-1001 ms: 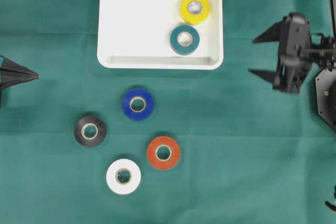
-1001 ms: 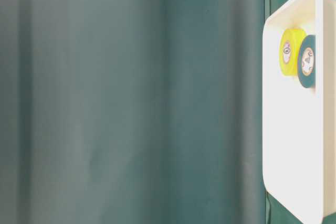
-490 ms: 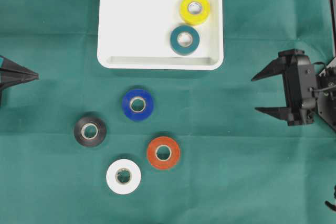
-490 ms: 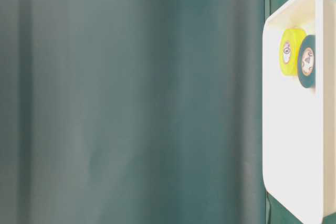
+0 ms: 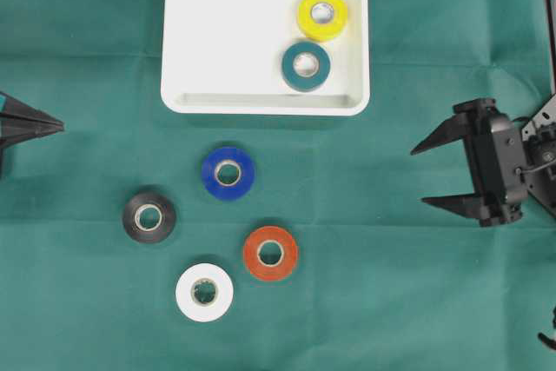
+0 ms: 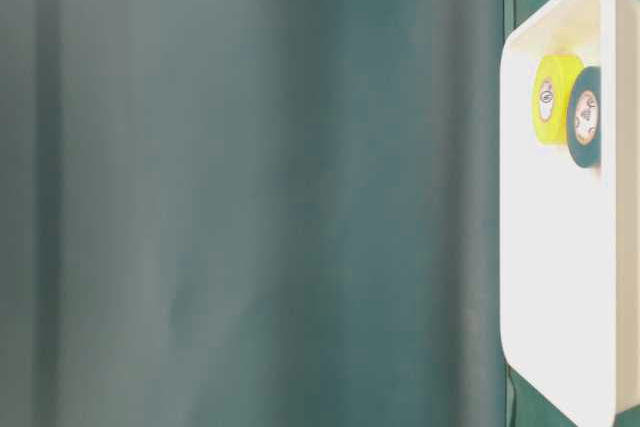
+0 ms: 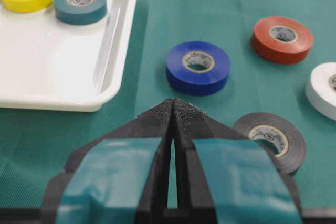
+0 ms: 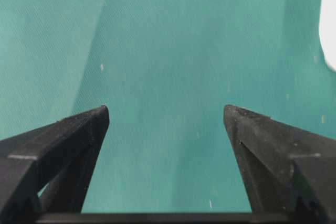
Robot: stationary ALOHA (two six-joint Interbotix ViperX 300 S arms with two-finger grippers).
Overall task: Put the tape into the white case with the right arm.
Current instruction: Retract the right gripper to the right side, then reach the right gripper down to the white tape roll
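Observation:
The white case lies at the back with a yellow tape and a teal tape inside. On the cloth in front of it lie a blue tape, a black tape, a red tape and a white tape. My right gripper stands open at the right, its tips pointing left, well clear of every roll; between its fingers shows only cloth. My left gripper rests shut at the left edge, its tips short of the blue tape.
Green cloth covers the table. The case's lower right corner shows at the edge of the right wrist view. In the table-level view the case stands at the right with both rolls inside.
My right gripper has moved from beside the case toward the front of the table and slightly left, staying open. The left gripper and all the rolls have not moved.

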